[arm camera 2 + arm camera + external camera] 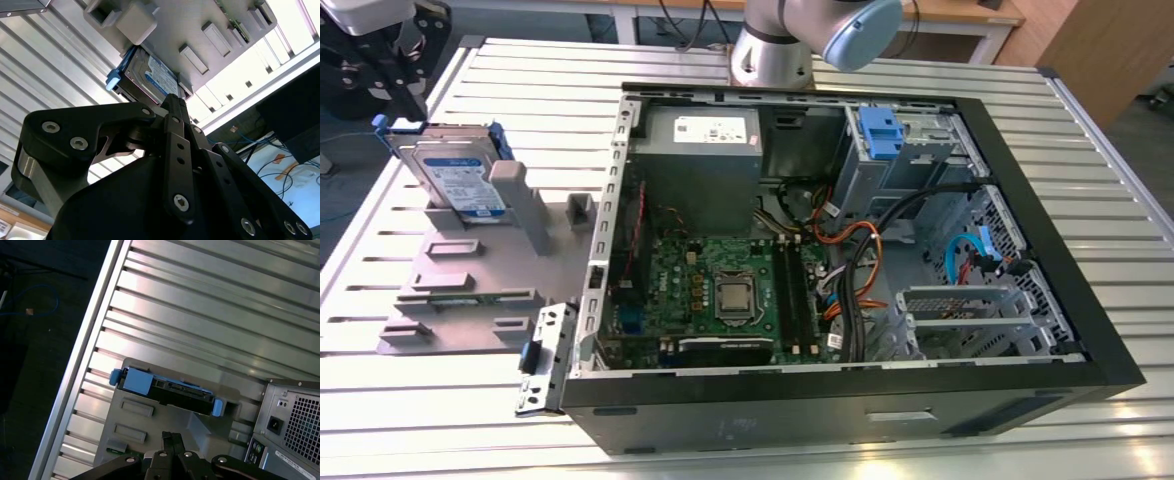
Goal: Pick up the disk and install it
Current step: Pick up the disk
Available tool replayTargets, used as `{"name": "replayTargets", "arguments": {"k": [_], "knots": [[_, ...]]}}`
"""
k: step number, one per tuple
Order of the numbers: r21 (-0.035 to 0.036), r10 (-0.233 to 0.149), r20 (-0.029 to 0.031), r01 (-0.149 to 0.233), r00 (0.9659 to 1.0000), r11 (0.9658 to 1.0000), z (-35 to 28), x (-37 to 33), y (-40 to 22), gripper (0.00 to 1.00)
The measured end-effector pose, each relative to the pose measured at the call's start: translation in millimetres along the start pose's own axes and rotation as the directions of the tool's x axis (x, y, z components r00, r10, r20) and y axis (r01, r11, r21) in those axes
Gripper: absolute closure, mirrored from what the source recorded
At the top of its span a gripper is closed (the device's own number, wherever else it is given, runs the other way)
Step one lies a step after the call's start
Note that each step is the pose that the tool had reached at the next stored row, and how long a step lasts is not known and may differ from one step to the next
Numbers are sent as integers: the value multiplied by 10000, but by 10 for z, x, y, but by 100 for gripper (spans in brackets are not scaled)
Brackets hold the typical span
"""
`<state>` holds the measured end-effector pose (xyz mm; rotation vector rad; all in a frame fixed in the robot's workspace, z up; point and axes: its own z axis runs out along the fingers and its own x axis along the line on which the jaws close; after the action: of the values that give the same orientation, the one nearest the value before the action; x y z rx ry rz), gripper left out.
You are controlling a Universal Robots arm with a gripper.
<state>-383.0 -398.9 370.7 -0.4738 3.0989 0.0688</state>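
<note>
The disk [458, 178] is seen on edge in a grey holder [454, 295], on the exterior view's left of the case [827, 405]. In the first wrist view the gripper [169, 436] is seen near it, apart; fingers pressed together, nothing held

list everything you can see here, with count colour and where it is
disk: 1, silver with a white-and-blue label and blue frame, upright in the holder at the exterior view's left
holder: 1, grey, on the table beside the case
case: 1, black, open, middle of the table
board: 1, green, inside the case
power supply: 1, grey, far corner inside the case
bracket: 1, blue, on the drive bay in the case
cables: several, orange, black and blue, inside the case
table: 1, silver, slatted, under everything
arm: 1, silver and pale blue, behind the case
tool: 1, black, shut, near the disk, not holding it
</note>
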Motion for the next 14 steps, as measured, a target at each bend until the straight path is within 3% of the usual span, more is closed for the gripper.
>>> {"name": "replayTargets", "arguments": {"k": [14], "knots": [[-1, -70, -4, 70, 10000, 10000, 0, 0, 0, 89]]}}
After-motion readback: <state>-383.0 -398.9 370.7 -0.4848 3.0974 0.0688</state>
